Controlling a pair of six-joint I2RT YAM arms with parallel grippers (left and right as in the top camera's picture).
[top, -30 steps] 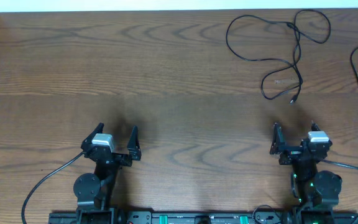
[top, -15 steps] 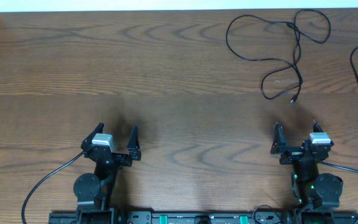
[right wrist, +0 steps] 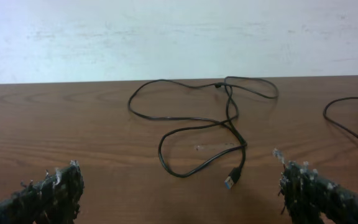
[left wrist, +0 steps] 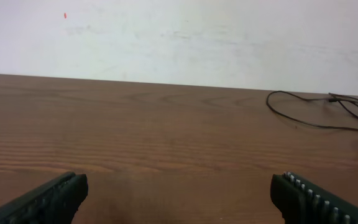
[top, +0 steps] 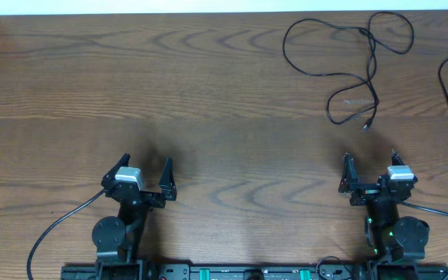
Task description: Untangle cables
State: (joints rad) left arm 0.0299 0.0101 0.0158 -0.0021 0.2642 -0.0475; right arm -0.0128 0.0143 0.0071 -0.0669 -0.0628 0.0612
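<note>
1. A second cable (top: 441,78) at the counter's (top: 208,93) right side is cut off by the overhead view's edge, so only one of its ends can be seen.
2. The looped black cable (top: 363,32) lies at the far right, crossing itself, with its plug (right wrist: 230,180) ahead of the right pincer (top: 369,159).
3. The right pincer and the left pincer (top: 145,163) are both released and empty, well apart from the cables.

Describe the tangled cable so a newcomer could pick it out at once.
On the wooden table, look to the far right quarter. The black cable there lies in several crossing loops, ending in a small plug. Its neighbour is one plain curve cut off at the right edge.
</note>
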